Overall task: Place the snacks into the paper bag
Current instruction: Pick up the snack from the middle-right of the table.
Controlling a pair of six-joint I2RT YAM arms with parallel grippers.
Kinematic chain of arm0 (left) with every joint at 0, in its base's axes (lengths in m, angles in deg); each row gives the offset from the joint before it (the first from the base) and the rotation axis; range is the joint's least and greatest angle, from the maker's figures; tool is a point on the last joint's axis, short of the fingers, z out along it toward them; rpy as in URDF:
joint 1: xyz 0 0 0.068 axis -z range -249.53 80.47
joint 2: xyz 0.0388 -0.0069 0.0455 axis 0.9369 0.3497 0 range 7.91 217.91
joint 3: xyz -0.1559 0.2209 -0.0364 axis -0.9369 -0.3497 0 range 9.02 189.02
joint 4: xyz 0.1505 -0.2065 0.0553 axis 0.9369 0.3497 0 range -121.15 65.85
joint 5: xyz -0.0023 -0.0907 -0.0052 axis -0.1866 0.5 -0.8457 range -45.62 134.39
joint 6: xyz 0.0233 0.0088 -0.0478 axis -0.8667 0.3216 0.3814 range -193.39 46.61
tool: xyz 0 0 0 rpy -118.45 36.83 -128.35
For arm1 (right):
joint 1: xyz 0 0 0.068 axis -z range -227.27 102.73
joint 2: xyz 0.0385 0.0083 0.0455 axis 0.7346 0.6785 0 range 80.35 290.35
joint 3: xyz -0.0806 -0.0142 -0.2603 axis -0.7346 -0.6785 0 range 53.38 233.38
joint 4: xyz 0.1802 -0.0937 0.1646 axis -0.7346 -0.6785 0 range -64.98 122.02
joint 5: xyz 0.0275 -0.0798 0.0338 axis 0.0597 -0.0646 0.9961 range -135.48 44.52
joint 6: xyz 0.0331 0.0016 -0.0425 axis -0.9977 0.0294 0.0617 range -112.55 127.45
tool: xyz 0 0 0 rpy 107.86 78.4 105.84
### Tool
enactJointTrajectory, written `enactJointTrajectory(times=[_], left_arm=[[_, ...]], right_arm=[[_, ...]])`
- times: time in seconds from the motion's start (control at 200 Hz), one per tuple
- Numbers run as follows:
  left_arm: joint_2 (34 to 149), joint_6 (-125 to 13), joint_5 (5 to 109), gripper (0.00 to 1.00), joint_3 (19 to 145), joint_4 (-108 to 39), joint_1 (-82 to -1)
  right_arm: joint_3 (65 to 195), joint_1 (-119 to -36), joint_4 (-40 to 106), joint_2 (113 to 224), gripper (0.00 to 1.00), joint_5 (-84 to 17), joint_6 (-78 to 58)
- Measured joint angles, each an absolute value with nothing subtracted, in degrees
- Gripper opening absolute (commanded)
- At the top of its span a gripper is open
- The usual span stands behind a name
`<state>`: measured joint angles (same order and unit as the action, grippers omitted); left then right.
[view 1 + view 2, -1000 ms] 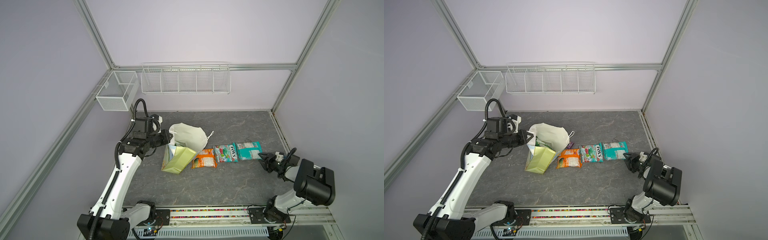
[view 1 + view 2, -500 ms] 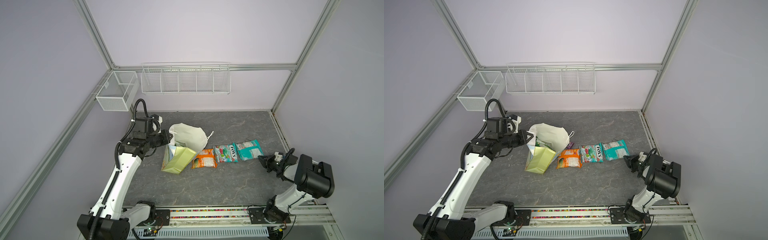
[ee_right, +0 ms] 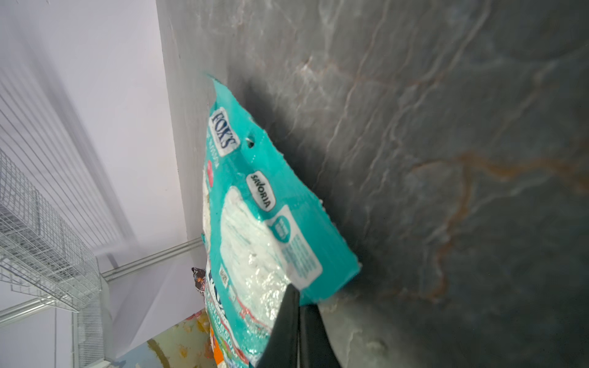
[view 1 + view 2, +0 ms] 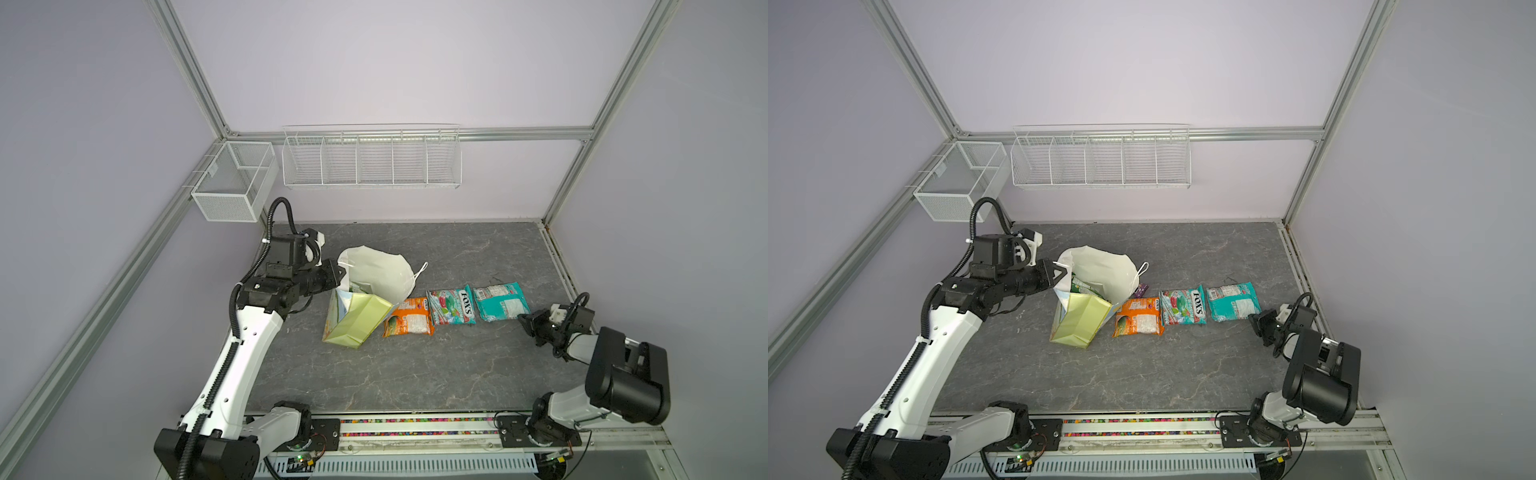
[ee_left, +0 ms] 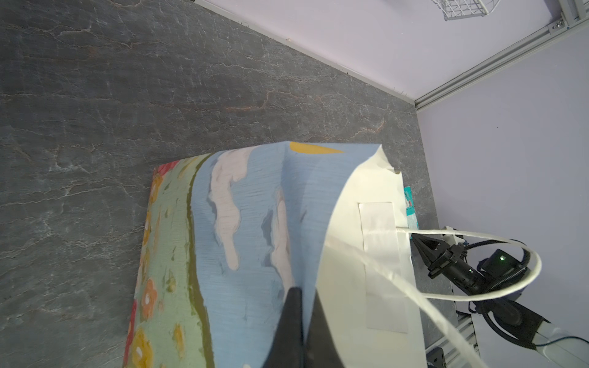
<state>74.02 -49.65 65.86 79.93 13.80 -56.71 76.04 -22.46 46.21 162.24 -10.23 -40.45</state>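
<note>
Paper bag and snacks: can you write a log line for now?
left gripper shut on paper bag rim | right gripper shut on teal pouch corner | orange pouch, red-teal pouch on table

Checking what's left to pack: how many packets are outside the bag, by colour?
Orange pouch: 1
Teal: 2 (FOX'S pouch, teal-white pouch)
Purple pack, half hidden: 1
Total: 4

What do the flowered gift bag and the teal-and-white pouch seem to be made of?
Gift bag: likely matte paper, creased, with a dull white inside and woven-looking cord handle. Teal-and-white pouch: probably thin glossy plastic film, given glare, crinkles and a serrated sealed edge.
</note>
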Motion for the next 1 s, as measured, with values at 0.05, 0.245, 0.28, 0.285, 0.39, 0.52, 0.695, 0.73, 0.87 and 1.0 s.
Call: enactJointTrajectory(times=[0.05, 0.245, 0.28, 0.285, 0.39, 0.52, 0.695, 0.73, 0.87, 1.0], left_arm=[[74.0, -49.6, 65.9, 0.00, 79.9, 13.8, -56.7], [74.0, -49.6, 65.9, 0.00, 79.9, 13.8, -56.7], [74.0, -49.6, 65.9, 0.00, 79.9, 13.8, -56.7], [74.0, -49.6, 65.9, 0.00, 79.9, 13.8, -56.7], [73.8, -49.6, 65.9, 0.00, 79.9, 13.9, -56.7], [73.6, -49.6, 65.9, 0.00, 79.9, 14.2, -56.7], [73.5, -49.6, 65.9, 0.00, 79.9, 14.2, -56.7], [73.5, -49.6, 65.9, 0.00, 79.9, 14.2, -56.7], [73.5, -49.6, 65.9, 0.00, 80.0, 14.2, -56.7], [73.5, -49.6, 65.9, 0.00, 80.0, 14.2, -56.7]], right_arm=[[76.5, -23.3, 43.1, 158.9, 0.07, -11.3, -39.7], [79.6, -26.1, 34.5, 149.8, 0.07, -14.9, -37.5], [80.1, -26.5, 33.4, 148.9, 0.07, -15.4, -37.2], [80.1, -26.5, 33.3, 148.8, 0.06, -15.4, -37.1], [80.8, -27.4, 30.9, 147.1, 0.07, -16.4, -36.6], [81.2, -28.5, 28.2, 145.2, 0.07, -17.5, -36.2], [82.7, -29.8, 25.8, 143.2, 0.07, -18.5, -35.7], [82.9, -30.1, 25.4, 142.7, 0.07, -18.6, -35.5], [83.7, -31.0, 24.1, 141.2, 0.06, -19.2, -35.1], [84.1, -31.5, 23.0, 140.2, 0.07, -19.8, -34.7]])
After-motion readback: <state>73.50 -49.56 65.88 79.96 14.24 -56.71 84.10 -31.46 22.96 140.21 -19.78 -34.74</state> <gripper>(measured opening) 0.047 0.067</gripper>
